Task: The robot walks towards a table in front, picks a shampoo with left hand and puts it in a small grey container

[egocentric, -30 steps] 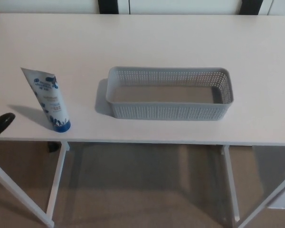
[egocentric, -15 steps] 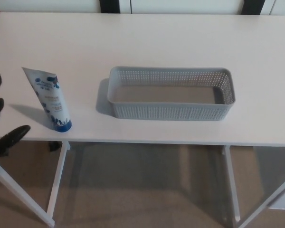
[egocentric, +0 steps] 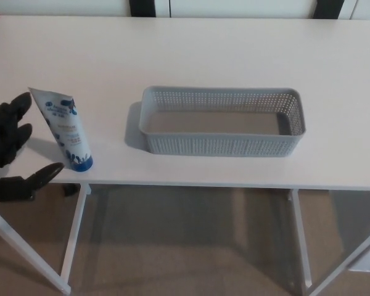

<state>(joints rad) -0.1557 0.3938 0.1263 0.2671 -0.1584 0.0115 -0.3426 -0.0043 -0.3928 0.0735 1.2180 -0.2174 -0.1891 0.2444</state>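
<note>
A white shampoo tube [egocentric: 65, 128] with blue print stands on its blue cap near the front left of the white table [egocentric: 191, 58], leaning a little to the left. My left hand [egocentric: 11, 148] is open just to the left of the tube, fingers spread toward it and thumb low by the table's front edge, not touching it. A grey perforated container [egocentric: 222, 121], long and empty, sits in the middle of the table, to the right of the tube. My right hand does not show.
The table's front edge runs just below the tube's cap. White table legs [egocentric: 74, 234] and a beige floor show beneath. A dark strip [egocentric: 142, 7] stands against the wall behind the table.
My left hand has come in from the left edge, moving right and down toward the tube, with its fingers spread open.
</note>
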